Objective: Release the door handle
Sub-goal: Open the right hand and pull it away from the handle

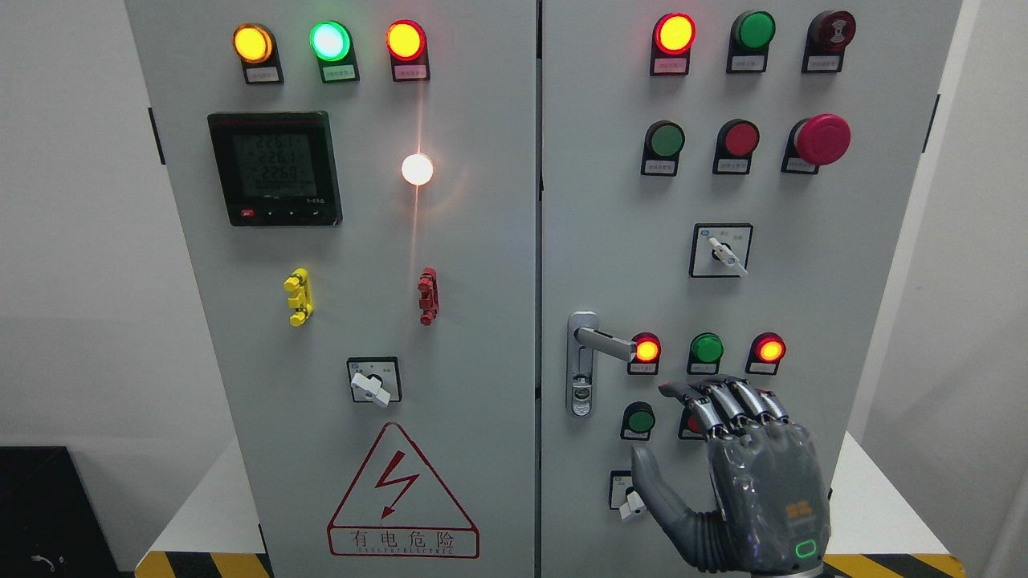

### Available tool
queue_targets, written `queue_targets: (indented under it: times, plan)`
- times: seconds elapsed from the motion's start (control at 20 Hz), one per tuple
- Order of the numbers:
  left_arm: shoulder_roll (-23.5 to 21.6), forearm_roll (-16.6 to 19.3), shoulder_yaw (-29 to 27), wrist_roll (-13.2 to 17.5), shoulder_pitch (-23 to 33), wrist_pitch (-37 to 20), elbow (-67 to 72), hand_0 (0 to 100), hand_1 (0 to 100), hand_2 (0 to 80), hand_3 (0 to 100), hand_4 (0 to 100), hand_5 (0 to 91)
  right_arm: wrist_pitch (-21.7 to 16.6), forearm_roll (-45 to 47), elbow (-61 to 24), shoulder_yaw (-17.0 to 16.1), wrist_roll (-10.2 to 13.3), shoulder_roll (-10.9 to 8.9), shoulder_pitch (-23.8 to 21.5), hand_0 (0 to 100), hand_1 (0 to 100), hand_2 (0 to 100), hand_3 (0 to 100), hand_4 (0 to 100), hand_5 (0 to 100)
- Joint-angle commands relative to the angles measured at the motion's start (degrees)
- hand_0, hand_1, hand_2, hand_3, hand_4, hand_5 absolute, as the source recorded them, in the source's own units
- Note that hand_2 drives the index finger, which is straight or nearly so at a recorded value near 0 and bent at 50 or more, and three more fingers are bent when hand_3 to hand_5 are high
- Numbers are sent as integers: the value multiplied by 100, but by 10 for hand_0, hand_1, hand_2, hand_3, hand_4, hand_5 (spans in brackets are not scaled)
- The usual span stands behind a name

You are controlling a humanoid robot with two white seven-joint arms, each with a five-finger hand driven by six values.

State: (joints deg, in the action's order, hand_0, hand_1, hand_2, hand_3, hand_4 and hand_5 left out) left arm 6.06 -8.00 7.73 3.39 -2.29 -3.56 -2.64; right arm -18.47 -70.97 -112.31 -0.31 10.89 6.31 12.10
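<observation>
Up and left of the right hand [735,457], the door handle [604,343] is jutting rightward from its lock plate [581,365], long axis near level. Fingers half-curled, thumb spread, the hand is gripping nothing, hanging clear below. It's hiding a red button; the left hand isn't showing.
</observation>
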Motion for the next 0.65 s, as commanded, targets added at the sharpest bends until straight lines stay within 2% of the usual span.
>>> queue_targets:
  times: [0.0, 0.3, 0.45, 0.6]
  plan:
    - [0, 0, 0, 4, 0, -5, 0, 120, 556, 0, 0, 0, 0, -297, 514, -89, -760, -95, -7, -50, 498, 105, 0, 0, 0, 37]
    - [0, 0, 0, 4, 0, 4, 0, 120, 556, 0, 0, 0, 0, -297, 522, -72, -664, -122, -7, -6, 471, 97, 0, 0, 0, 0]
    - [0, 0, 0, 4, 0, -5, 0, 120, 556, 0, 0, 0, 0, -297, 522, -80, -655, -262, 2, -14, 463, 100, 0, 0, 0, 0]
    - [0, 0, 0, 4, 0, 4, 0, 120, 556, 0, 0, 0, 0, -297, 522, -89, -655, -263, 2, -5, 455, 100, 0, 0, 0, 0]
